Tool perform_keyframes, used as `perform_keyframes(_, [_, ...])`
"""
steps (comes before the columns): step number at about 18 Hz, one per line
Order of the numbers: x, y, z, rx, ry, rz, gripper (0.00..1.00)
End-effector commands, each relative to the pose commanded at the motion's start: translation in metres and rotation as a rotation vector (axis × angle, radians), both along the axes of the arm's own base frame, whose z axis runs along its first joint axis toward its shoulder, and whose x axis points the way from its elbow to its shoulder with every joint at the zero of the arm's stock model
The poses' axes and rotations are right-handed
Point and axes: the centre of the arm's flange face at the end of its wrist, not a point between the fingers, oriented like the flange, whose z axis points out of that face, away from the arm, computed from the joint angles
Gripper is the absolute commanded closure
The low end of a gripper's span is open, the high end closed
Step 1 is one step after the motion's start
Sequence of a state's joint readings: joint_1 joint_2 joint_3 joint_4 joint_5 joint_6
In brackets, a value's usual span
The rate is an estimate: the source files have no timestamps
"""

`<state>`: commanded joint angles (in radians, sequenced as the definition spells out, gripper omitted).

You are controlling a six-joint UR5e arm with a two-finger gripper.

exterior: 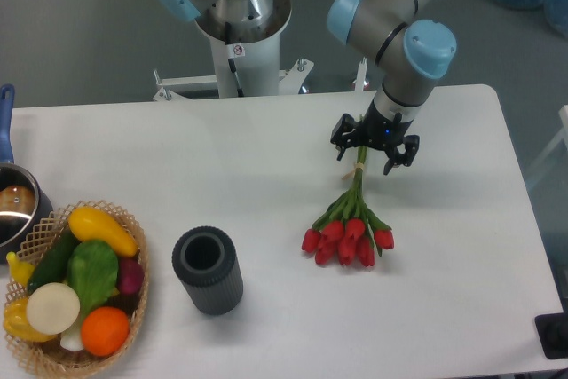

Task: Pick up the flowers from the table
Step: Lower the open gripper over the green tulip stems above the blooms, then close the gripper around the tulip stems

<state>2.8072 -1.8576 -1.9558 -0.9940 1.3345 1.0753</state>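
We count one bunch of flowers [350,219] lying on the white tabletop [266,166], right of centre: roughly seven red tulip heads fanned toward the near edge, though they overlap and the exact number is hard to settle, with green stems running up to a pale band. Above the upper end of those stems sits the single gripper [374,150], its two dark fingers [343,141] spread apart on either side of the stems and holding nothing; whether they touch the stems we cannot tell, since the gripper body covers part of the stems. One dark ribbed cylinder [208,270] stands upright left of the bunch, well apart from it. One wicker basket [133,303] sits at the near left corner, cut off by the frame, holding about eight vegetables and fruits, several half hidden under others. At the far left edge we see part of one metal pot [16,210] with a blue handle, mostly out of frame. A dark object [554,336] at the lower right is cropped and unidentifiable.
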Motion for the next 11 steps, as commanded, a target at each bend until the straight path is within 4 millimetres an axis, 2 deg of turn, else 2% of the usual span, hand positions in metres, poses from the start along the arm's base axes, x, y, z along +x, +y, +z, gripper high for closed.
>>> perform_keyframes(11, [-0.002, 0.008, -0.021, -0.031, 0.023, -0.066, 0.00])
